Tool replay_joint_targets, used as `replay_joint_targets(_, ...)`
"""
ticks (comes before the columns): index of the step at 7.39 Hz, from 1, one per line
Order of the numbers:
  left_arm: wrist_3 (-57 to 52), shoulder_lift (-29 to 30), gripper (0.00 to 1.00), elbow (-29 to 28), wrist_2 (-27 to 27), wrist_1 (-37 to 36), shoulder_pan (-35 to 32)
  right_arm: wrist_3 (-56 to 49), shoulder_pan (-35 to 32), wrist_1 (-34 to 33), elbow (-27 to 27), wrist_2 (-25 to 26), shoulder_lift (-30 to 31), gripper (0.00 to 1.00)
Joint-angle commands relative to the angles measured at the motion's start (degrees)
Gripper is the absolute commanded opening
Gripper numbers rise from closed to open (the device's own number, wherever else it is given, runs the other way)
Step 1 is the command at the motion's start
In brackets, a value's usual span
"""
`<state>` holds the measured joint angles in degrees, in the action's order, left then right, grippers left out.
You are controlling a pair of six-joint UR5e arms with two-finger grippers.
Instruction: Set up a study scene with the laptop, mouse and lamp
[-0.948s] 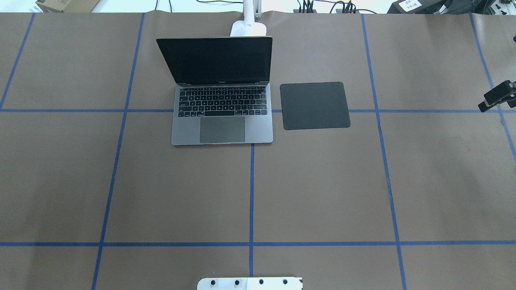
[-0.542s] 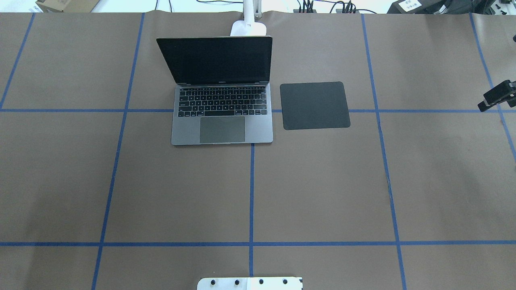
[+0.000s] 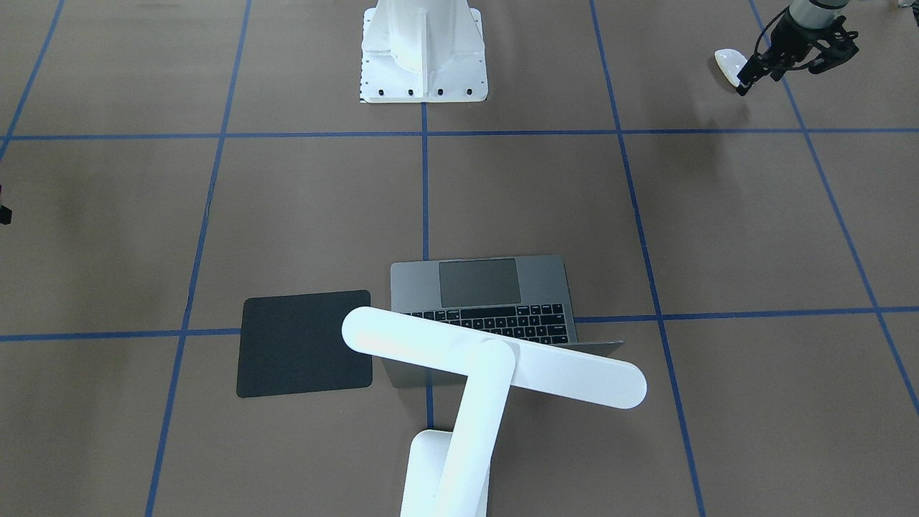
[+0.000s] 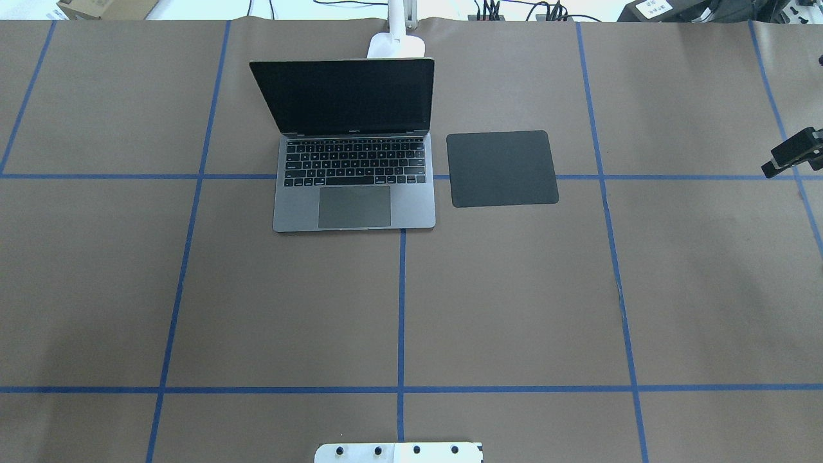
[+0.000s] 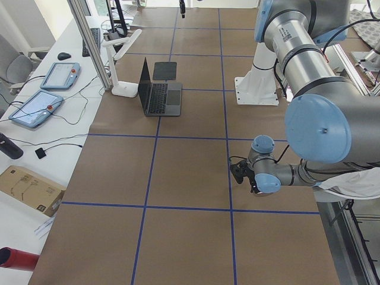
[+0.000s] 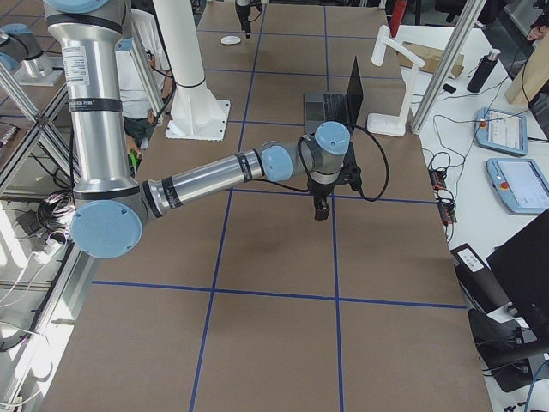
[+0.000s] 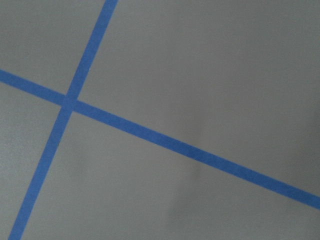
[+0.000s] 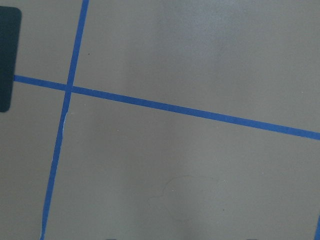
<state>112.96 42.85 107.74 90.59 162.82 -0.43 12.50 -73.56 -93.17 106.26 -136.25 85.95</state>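
From across the worktop (image 3: 718,237), the laptop (image 3: 479,283) stood open with its keys facing the white robot pedestal (image 3: 423,50). A flat black mat (image 3: 305,343) lay just beside it. The lamp (image 3: 574,373) rose behind the lid, its long bar head reaching across above the screen's top edge. The mouse (image 3: 727,63) was far off at the robot's left end, well apart from the laptop. The left pincer (image 3: 761,66) was still above it, one dark finger crossing its edge. The pincer stood wide open and did not have hold of the mouse. From over the robot's shoulders, the laptop's screen was dark and only the lamp's base showed past the lid. The right pincer (image 4: 792,152) poked in at the worktop's right edge as a black block, open or closed I could not say. The left-end view showed the near arm's pincer low over the brown paper, with no mouse to be seen there. The right-end view showed the near arm stretched out, its pincer pointing down above a blue tape line, and the mouse lying far away. Both wrist cameras showed only paper and blue tape, the right one also catching a corner of the mat.
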Motion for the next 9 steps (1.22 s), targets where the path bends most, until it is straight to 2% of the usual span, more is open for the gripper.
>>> replay_joint_targets(1,5.2,-0.6,1.0,0.0,-3.6,0.2,8.2,0.1,0.0,0.0,0.8,-0.1,0.0,0.92)
replay_joint_targets(3,8.8,-0.6,1.0,0.0,-7.2,0.1,15.2,0.1,0.0,0.0,0.8,0.1,0.0,0.92)
replay_joint_targets(9,14.6,-1.0,1.0,-0.3,-7.4,0.3,18.5,0.2,-0.1,0.0,1.7,0.0,0.2,0.92)
